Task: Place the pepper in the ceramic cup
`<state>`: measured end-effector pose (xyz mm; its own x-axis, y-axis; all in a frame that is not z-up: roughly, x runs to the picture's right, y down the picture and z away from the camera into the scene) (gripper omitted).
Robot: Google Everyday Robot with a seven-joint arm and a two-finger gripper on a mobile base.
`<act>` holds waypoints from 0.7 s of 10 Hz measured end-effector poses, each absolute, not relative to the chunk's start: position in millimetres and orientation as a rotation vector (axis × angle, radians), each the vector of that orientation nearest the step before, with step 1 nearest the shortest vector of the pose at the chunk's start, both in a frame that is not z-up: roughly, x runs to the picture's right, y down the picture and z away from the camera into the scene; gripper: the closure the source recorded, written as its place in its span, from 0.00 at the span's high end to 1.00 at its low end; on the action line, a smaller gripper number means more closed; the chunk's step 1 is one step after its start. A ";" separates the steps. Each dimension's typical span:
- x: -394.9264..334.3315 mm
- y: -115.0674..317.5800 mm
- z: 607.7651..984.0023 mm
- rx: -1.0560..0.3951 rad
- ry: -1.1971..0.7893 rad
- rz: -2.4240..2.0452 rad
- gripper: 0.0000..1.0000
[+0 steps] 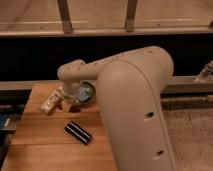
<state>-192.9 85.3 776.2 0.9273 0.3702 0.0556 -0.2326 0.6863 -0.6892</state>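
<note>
Over the wooden tabletop (35,145), the tool (60,100) hangs just beside the green bowl (89,93); its grip I cannot tell. What seems the pepper (75,107) is at its fingertips, with the striped black block (78,132) nearer the front and speckled floor (192,130) to the right.

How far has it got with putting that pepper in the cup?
Nothing looks finished: I cannot see the ceramic cup; the big arm may hide it. In hand: the gripper hangs low over the wooden table, between the pale tube and the green bowl, right by a small dark reddish shape, probably the pepper; whether it is held I cannot tell. Left: carrying it to the cup and dropping it in.
</note>
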 end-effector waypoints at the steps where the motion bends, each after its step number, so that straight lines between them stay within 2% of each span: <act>1: -176.0 73.8 759.9 -0.709 -0.196 0.381 0.00; 4: -128.5 62.8 743.7 -0.674 -0.176 0.474 0.00; 7: -131.4 64.2 742.6 -0.677 -0.180 0.471 0.00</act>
